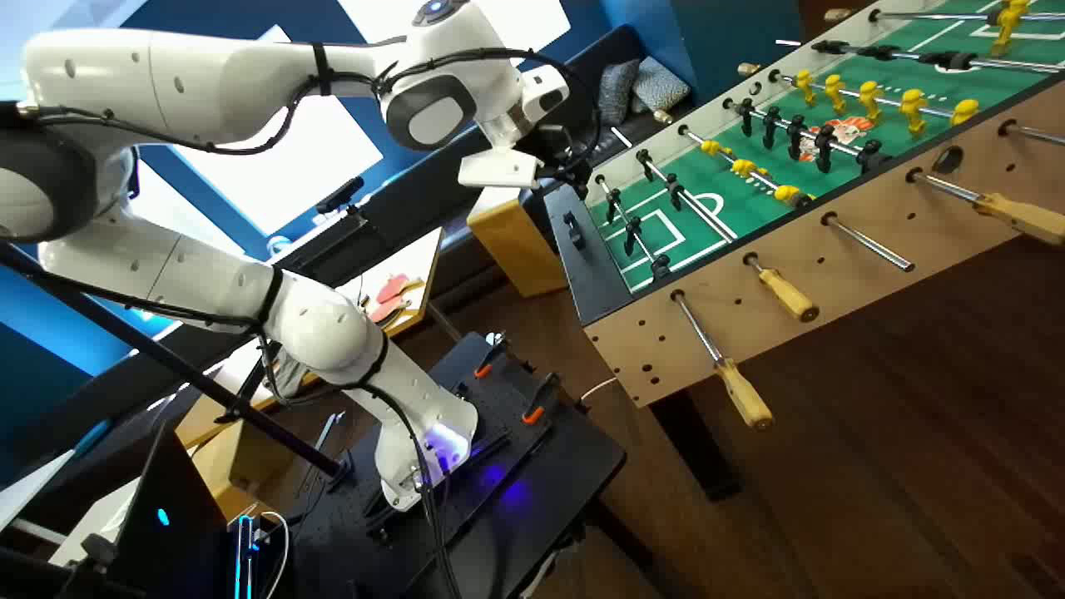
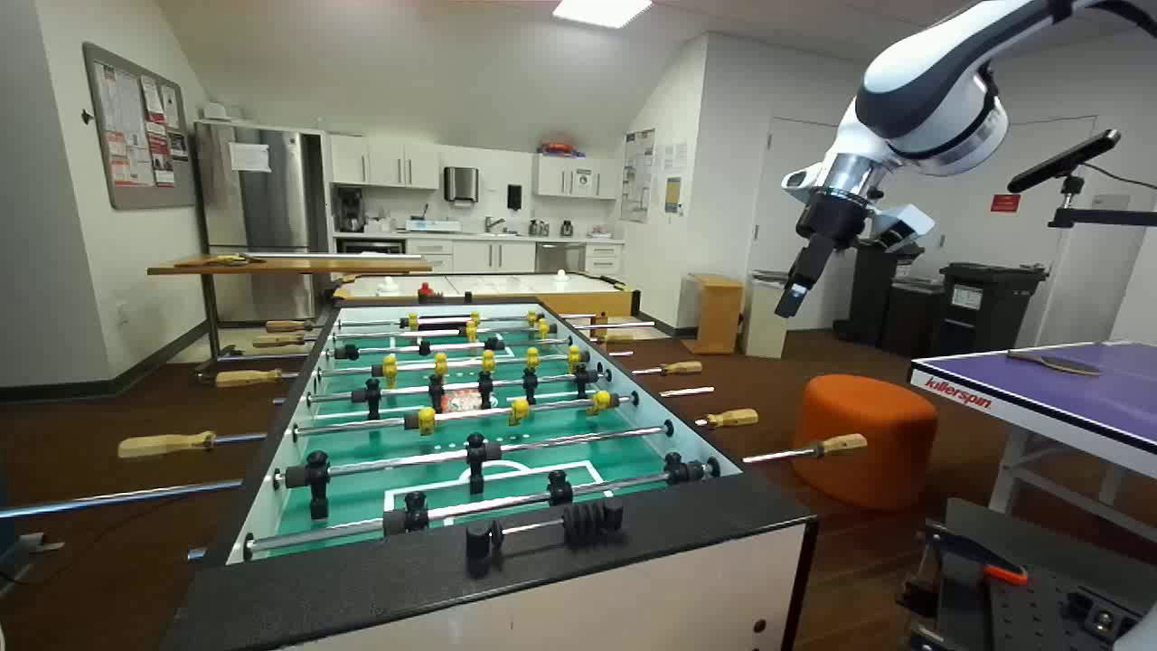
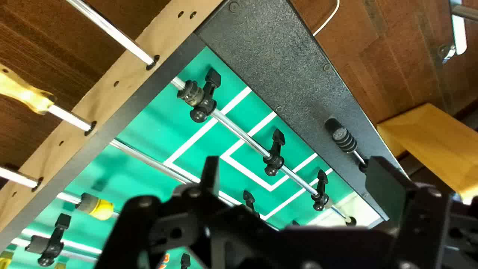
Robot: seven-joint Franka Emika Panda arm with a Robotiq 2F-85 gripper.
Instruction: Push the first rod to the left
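At the goal end of the green-floored, tan-sided foosball table, nearest to the robot: the 1st rod, thin, straight, of silvery metal, visible in all 3 views. Carries 3 black figures inside the table and, outside, 1 tan tapered wooden handle. Sticks out far on the handle side, with a long bare piece of metal between wall and handle. In the wrist view, crosses the goal area on a slant, with the outermost figure near to the handle-side wall.

In the air, above the height of the table and apart from the rod: the black 2-fingered gripper, at the end of the white robot arm. Has its dark flat fingers spread wide from each other. Between them, in the wrist view, seen from above: the 1st rod with 2 of its figures.

Next along the table, a similar silvery rod with 2 black figures. Further along, rods with yellow figures. On the black textured end rail, a short thin bar with black ring-shaped beads.

On the brown floor, in an exterior view, a round orange pouf; near it, a purple-topped table-tennis table.
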